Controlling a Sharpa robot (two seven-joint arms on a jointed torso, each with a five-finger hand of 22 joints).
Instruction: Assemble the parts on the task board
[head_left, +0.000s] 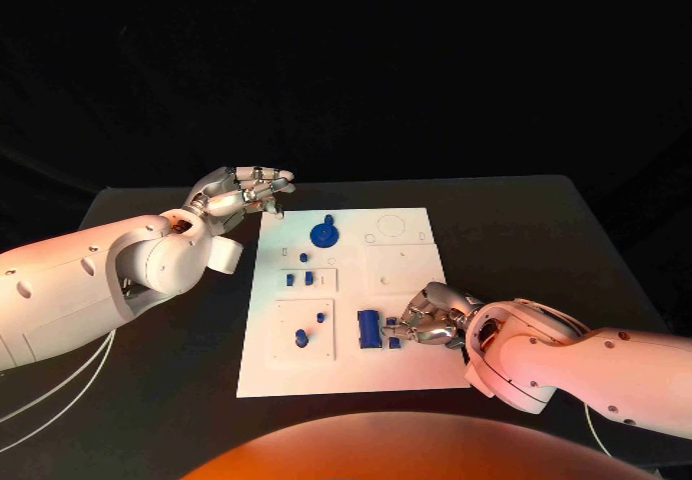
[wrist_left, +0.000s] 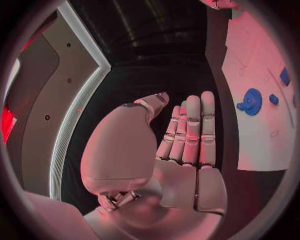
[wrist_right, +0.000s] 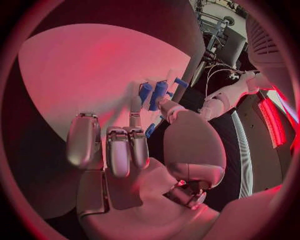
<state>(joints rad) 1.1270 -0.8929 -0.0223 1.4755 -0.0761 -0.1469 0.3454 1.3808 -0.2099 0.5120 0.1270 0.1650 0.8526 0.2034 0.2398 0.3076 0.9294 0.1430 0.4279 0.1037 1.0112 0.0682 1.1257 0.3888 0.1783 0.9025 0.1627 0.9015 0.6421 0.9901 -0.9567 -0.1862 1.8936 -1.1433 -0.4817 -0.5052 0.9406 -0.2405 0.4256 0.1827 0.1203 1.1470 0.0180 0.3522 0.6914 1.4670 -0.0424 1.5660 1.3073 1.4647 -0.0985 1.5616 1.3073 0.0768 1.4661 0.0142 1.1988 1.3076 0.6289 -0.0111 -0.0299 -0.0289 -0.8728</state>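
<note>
One white task board (head_left: 408, 370) lies in the middle of the black table (head_left: 534, 215), its long side running away from the robot; on it the head view shows about nine blue parts, counted as follows: one round disc with a small tab (head_left: 326, 234) near the far end, one tiny piece (head_left: 304, 256) just below it, two small blocks (head_left: 299, 277) side by side in a square recess at mid-board, two small pieces (head_left: 307, 328) in the larger recess nearer the robot, one tall upright block (head_left: 369, 327) to the right of that recess, and two small pieces (head_left: 394, 331) just beside the block, at the fingertips of the right hand; some of the smallest are too small to tell apart with certainty; the left hand (head_left: 238, 191) hangs over the table just off the board's far left corner, holding nothing, its fingers lying straight and close side by side in the left wrist view (wrist_left: 187, 135), where the disc (wrist_left: 252, 101) shows well apart from them; the right hand (head_left: 433, 315) hovers over the board's right edge, fingers curled down toward the small pieces; in the right wrist view its fingertips (wrist_right: 135, 104) appear to reach the blue pieces (wrist_right: 153, 95), but whether they actually pinch one I cannot tell
</note>
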